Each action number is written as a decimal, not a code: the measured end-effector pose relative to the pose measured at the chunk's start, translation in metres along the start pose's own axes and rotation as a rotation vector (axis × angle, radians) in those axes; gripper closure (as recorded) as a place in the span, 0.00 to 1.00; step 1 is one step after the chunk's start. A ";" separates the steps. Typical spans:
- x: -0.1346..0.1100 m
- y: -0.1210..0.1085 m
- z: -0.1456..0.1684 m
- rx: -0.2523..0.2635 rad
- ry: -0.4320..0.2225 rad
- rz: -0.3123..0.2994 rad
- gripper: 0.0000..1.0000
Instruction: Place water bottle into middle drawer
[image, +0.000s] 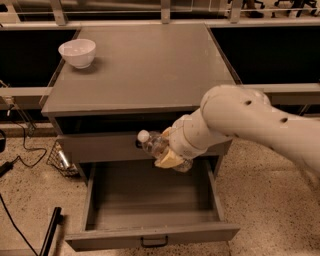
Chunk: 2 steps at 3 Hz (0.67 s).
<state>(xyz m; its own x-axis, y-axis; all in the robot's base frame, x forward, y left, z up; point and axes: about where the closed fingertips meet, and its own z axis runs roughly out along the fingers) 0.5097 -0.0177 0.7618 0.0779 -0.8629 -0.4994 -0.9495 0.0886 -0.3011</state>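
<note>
While my arm (250, 120) reaches in from the right, my pincer (168, 148) hangs in front of the cabinet (70, 150), level with the closed upper drawer front (100, 147). The pincer is pinching the water bottle (153, 145) across its body, with one tan finger (167, 160) showing under the bottle.

Bottle position:
- The water bottle lies tilted, close to level, with its white cap pointing left and slightly up.
- Its cap end sits in front of the upper drawer front and covers most of the black handle there.
- The bottle is in the air above the rear part of the middle drawer (150, 200) and touches neither its floor nor its walls.

Drawer state:
- The middle drawer is pulled well out toward the camera.
- Its flat grey floor is in full view.
- A small black handle (154, 242) sits at the centre of its front panel.

Surroundings:
- A white bowl (77, 52) stands upright on the tabletop (150, 70), near the far left corner and well apart from the pincer.
- A wire basket (61, 160) and cables (20, 150) lie on the speckled ground left of the cabinet.
</note>
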 end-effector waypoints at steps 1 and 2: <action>0.018 0.016 0.037 -0.001 -0.010 -0.007 1.00; 0.041 0.033 0.079 -0.051 -0.003 0.005 1.00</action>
<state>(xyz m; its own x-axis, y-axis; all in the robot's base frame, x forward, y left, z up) 0.5060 -0.0108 0.6671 0.0735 -0.8611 -0.5031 -0.9642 0.0676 -0.2565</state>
